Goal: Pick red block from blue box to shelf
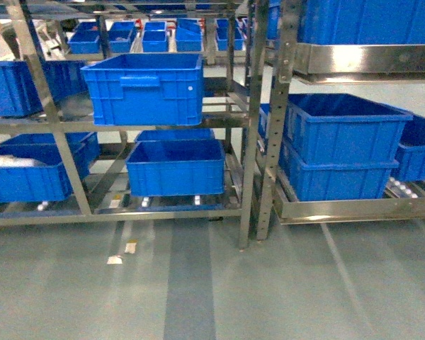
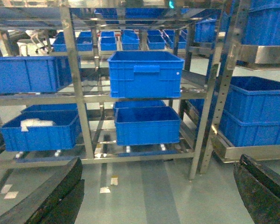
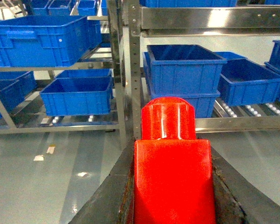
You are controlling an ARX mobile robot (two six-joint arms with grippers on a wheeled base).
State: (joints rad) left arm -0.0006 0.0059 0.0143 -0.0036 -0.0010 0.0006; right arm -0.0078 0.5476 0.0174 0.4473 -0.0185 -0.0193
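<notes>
Crates (image 1: 143, 88) in bright blue filled the shelf (image 1: 258, 127) ahead of me, one on the middle tier, another (image 1: 176, 167) on the rollers below it, and a stacked pair (image 1: 340, 145) in the bay to the right. An upright post (image 3: 132, 70) stood to the right of those tiers in my right wrist view, with the stacked pair just past it. Scraps of paper (image 1: 122, 253) lay on the grey floor (image 1: 212, 283) in front of the rack.

From the head camera I could see neither arm, and blue boxes were in all of my views. A pale bundle (image 2: 36, 123) in the lower left crate was too blurred to identify.

My right gripper (image 3: 172, 186) pointed forward toward the shelf, clamped on the red block (image 3: 170, 158), which filled the lower middle of that wrist view with its stud facing the rack; the fingers (image 3: 107, 196) pressed both its sides. My left gripper (image 2: 158, 196) also faced the shelf, its dark fingers (image 2: 46, 196) spread wide apart at the frame's bottom corners, with nothing between them.
</notes>
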